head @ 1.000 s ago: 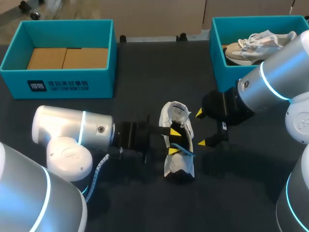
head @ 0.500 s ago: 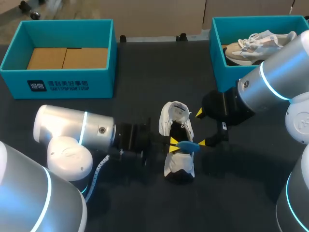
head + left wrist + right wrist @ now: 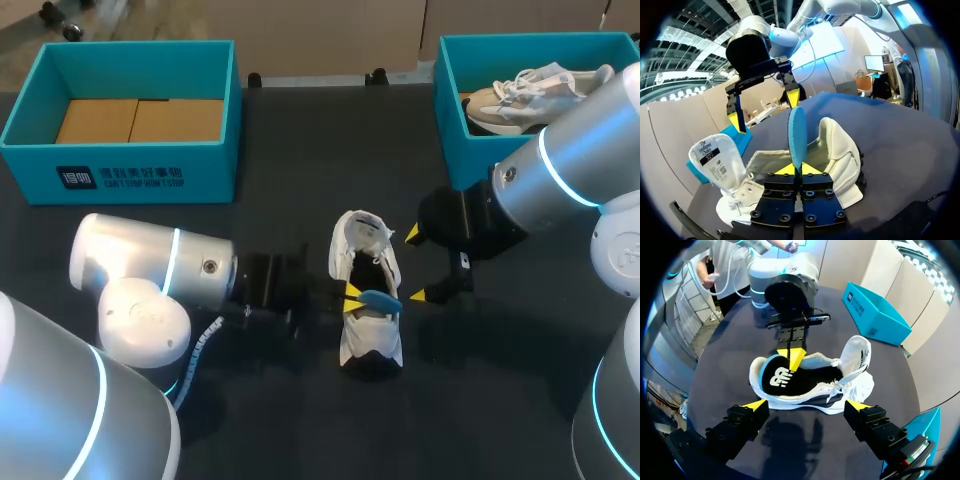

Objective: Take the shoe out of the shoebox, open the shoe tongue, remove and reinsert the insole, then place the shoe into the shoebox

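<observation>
My left pincer (image 3: 352, 297) is clamping the thin foam insole, blue underneath and black on top (image 3: 382, 298), by its edge, fingers nearly together. The insole is standing tilted across the opening of the white lace-up sneaker (image 3: 366, 340). Sneaker is sitting mid-scene on the dark table (image 3: 320, 150), with its white tongue (image 3: 362, 228) folded out toward the far side. My right pincer (image 3: 414, 265) is hovering wide, gripping nothing, just right of the sneaker. Teal cardboard shoebox (image 3: 120, 175) is sitting far left. A second teal box (image 3: 455, 110) holding a beige sneaker (image 3: 520, 95) is sitting far right.
</observation>
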{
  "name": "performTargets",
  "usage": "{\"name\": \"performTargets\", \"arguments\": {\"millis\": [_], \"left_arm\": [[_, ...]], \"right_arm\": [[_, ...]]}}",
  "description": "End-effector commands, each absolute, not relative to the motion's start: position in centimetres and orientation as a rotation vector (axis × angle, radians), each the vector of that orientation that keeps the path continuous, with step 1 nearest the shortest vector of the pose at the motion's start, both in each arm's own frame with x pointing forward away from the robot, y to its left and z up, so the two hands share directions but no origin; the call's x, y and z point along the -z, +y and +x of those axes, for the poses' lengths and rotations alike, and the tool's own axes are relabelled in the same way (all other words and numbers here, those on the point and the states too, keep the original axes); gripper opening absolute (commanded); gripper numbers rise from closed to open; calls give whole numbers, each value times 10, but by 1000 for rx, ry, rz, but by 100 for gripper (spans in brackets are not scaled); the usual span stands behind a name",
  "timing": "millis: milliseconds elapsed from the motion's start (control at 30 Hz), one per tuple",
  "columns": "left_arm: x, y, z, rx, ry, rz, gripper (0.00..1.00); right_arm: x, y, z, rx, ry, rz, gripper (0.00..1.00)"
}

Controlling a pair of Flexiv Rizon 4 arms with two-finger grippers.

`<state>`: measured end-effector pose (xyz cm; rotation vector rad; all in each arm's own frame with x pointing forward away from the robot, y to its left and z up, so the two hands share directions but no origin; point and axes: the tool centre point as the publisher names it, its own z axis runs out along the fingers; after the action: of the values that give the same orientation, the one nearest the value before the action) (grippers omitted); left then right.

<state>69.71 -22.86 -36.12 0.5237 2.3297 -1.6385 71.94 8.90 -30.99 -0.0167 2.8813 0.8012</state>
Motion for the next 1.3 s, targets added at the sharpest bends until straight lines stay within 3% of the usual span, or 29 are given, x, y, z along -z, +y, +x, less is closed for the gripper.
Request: {"name": "performTargets", "arguments": {"millis": [33,200,233,267,533,700,800,867,1300], "left_arm": [[369,-229,698,1630,2334,510,0],[362,-229,693,1643,2312,516,0],[359,-229,693,1649,2305,518,4],[355,-229,692,1656,2297,519,25],[336,-233,684,1691,2254,558,33],[335,-241,681,1709,2249,575,31],[336,-244,681,1712,2251,580,24],[341,-246,680,1710,2265,589,0],[360,-236,692,1650,2328,575,0]], "right_arm": [[311,89,719,-801,2879,-17,100],[311,89,719,-801,2879,-17,100],[311,89,719,-801,2879,-17,100],[311,89,719,-801,2879,-17,100],[311,89,719,-801,2879,-17,100],[311,89,719,-801,2879,-17,100],[311,89,719,-801,2879,-17,100],[311,89,719,-801,2879,-17,100],[311,89,719,-801,2879,-17,100]]}}
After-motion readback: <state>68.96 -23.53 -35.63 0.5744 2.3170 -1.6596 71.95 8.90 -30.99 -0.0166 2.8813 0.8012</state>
